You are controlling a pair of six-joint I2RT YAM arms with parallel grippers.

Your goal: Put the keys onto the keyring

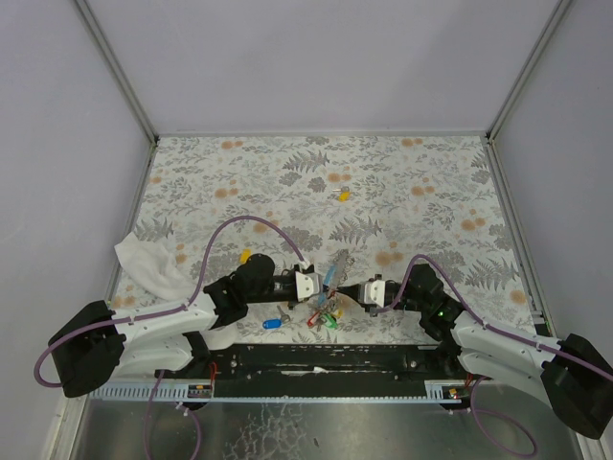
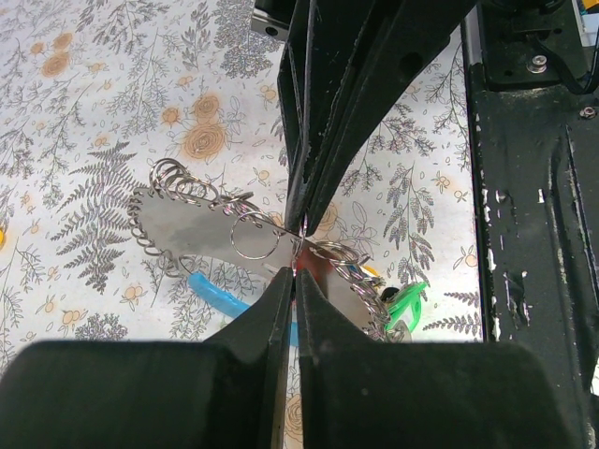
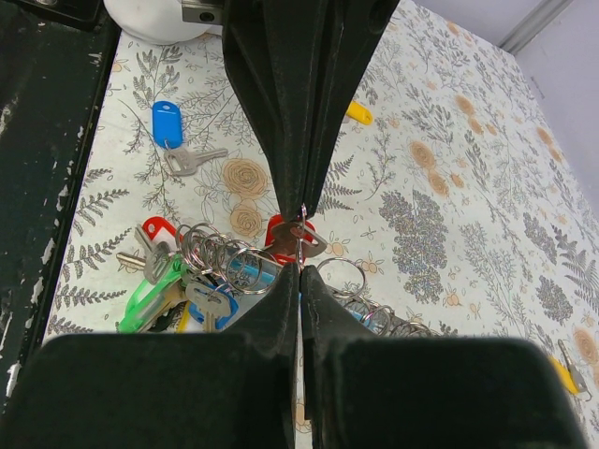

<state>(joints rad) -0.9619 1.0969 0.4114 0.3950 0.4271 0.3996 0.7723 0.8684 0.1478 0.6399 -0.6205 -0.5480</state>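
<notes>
My left gripper [image 1: 324, 287] and right gripper [image 1: 349, 291] meet tip to tip near the table's front edge. In the left wrist view the left gripper [image 2: 296, 271] is shut on a thin metal ring of the keyring. In the right wrist view the right gripper [image 3: 300, 267] is shut on a thin metal ring of the keyring [image 3: 342, 279], seen edge-on, touching the red key [image 3: 292, 234]. The flat grey strip edged with metal rings and its light-blue strip hang beside the fingers. A cluster of red, green and blue keys [image 3: 173, 281] hangs on the rings. A loose blue key [image 3: 168, 126] lies apart.
A white cloth [image 1: 148, 264] lies at the table's left edge. A yellow key [image 1: 343, 195] lies mid-table and another yellow key [image 1: 244, 256] lies by the left arm. The black base rail [image 1: 326, 359] runs along the near edge. Walls enclose the table.
</notes>
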